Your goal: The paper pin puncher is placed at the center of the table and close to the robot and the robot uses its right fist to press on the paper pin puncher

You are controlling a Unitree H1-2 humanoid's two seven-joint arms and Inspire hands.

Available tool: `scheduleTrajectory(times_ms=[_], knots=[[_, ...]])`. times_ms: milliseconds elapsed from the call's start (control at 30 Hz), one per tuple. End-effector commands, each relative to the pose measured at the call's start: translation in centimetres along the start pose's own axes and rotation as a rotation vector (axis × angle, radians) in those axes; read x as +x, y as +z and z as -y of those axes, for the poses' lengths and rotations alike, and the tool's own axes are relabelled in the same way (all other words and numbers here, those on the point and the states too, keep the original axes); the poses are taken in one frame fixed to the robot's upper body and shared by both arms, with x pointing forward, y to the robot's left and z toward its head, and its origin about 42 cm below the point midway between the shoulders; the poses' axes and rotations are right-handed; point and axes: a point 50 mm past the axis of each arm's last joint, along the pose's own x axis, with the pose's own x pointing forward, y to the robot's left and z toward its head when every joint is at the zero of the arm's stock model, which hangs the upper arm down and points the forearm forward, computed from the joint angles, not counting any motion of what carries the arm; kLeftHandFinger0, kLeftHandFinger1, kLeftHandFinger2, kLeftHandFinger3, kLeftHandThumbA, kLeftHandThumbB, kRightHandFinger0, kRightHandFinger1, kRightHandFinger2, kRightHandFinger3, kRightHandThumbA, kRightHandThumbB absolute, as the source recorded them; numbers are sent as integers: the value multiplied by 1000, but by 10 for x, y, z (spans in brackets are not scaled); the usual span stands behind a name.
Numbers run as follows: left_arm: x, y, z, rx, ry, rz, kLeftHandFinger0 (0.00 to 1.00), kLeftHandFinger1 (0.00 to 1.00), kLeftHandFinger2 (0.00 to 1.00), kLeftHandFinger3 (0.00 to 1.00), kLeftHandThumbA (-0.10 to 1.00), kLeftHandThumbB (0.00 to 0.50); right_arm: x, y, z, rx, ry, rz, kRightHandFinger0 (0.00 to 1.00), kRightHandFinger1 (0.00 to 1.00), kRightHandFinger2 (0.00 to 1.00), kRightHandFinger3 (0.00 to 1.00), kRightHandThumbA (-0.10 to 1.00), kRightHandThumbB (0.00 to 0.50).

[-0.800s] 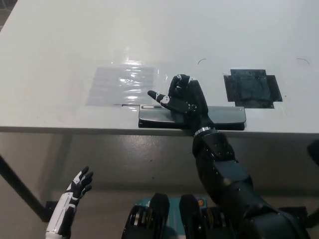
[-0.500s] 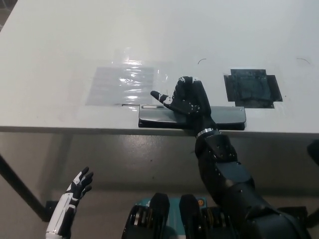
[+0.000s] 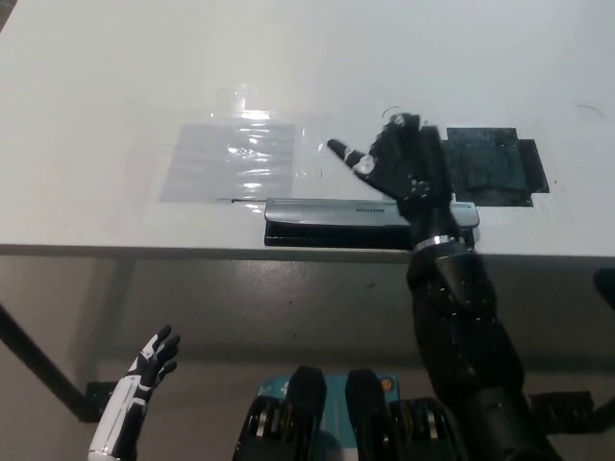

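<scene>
1. The puncher (image 3: 336, 219) is a long grey-and-black bar lying flat along the near edge of the white table (image 3: 115, 86), roughly in the middle and close to the robot.
2. The black right hand (image 3: 402, 163) is up over the right part of the puncher, and its wrist crosses the bar near the right end. Fingers are curled in loosely and the thumb pokes out to the left, so it's not a tight fist and it isn't gripping anything. I can't tell if the wrist is actually touching the bar.
3. The white left hand (image 3: 144, 370) is way down at the lower left, below table level, with fingers spread and nothing in it.
4. Just behind the puncher's left end there's a shiny clear plastic sheet (image 3: 229, 158) flat on the table.
5. Off to the right, just behind the puncher's right end, sits a black taped patch (image 3: 495, 165), partly hidden by the right hand.
</scene>
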Motion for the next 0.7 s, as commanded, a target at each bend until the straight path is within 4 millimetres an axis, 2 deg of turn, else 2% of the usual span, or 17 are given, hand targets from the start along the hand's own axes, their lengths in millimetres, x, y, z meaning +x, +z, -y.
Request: scheduleTrajectory(times_ms=[0, 100, 167, 200, 233, 267, 300, 333, 367, 400, 433, 467, 500, 533, 567, 633, 667], knots=[[7, 17, -8, 29, -16, 87, 1000, 1000, 1000, 1000, 1000, 122, 12, 200, -18, 85, 200, 438, 0, 0, 0, 0, 1000, 208], [8, 18, -9, 31, -14, 93, 1000, 1000, 1000, 1000, 1000, 106, -14, 231, -13, 45, 223, 515, 0, 0, 0, 0, 1000, 167], [11, 20, -10, 28, -13, 100, 1000, 1000, 1000, 1000, 1000, 114, -27, 240, -9, 5, 239, 531, 0, 0, 0, 0, 1000, 161], [16, 22, -11, 21, -12, 104, 1000, 1000, 1000, 1000, 1000, 128, -50, 247, -1, -67, 253, 535, 0, 0, 0, 0, 1000, 176], [16, 22, -12, 27, -14, 103, 1000, 1000, 1000, 1000, 1000, 124, -62, 248, 2, -106, 262, 541, 0, 0, 0, 0, 1000, 172], [16, 22, -13, 28, -13, 102, 1000, 1000, 1000, 1000, 1000, 122, -78, 246, 7, -158, 281, 539, 44, 55, 75, 92, 1000, 175], [14, 21, -12, 26, -12, 97, 1000, 1000, 1000, 1000, 1000, 123, -89, 242, 10, -177, 293, 535, 167, 125, 130, 189, 1000, 181], [13, 21, -12, 30, -12, 95, 1000, 1000, 1000, 1000, 1000, 125, -105, 235, 16, -199, 311, 527, 350, 324, 309, 389, 1000, 193], [14, 21, -12, 36, -12, 99, 1000, 1000, 1000, 1000, 1000, 127, -115, 230, 21, -225, 329, 517, 410, 413, 402, 492, 1000, 202], [17, 22, -11, 35, -15, 105, 1000, 1000, 1000, 1000, 1000, 125, -127, 225, 26, -269, 330, 500, 536, 578, 690, 734, 1000, 227], [18, 22, -11, 35, -15, 106, 1000, 1000, 1000, 1000, 1000, 125, -128, 224, 27, -274, 330, 497, 545, 589, 722, 759, 1000, 230], [20, 23, -12, 35, -18, 109, 1000, 1000, 1000, 1000, 1000, 113, -147, 208, 37, -317, 321, 452, 830, 908, 1000, 1000, 1000, 229], [16, 22, -12, 34, -19, 104, 1000, 1000, 1000, 1000, 1000, 110, -160, 199, 41, -322, 311, 417, 903, 977, 1000, 1000, 1000, 238], [15, 21, -11, 31, -17, 100, 1000, 1000, 1000, 1000, 1000, 116, -178, 178, 49, -294, 287, 330, 1000, 1000, 1000, 1000, 1000, 231], [15, 21, -12, 28, -15, 100, 1000, 1000, 1000, 1000, 1000, 116, -194, 160, 57, -286, 260, 243, 1000, 1000, 1000, 1000, 1000, 241], [17, 21, -12, 24, -13, 103, 1000, 1000, 1000, 1000, 1000, 116, -206, 146, 65, -302, 229, 192, 1000, 1000, 1000, 1000, 1000, 251], [18, 21, -13, 26, -14, 101, 1000, 1000, 1000, 1000, 1000, 119, -217, 132, 72, -303, 200, 149, 1000, 1000, 1000, 1000, 1000, 267]])
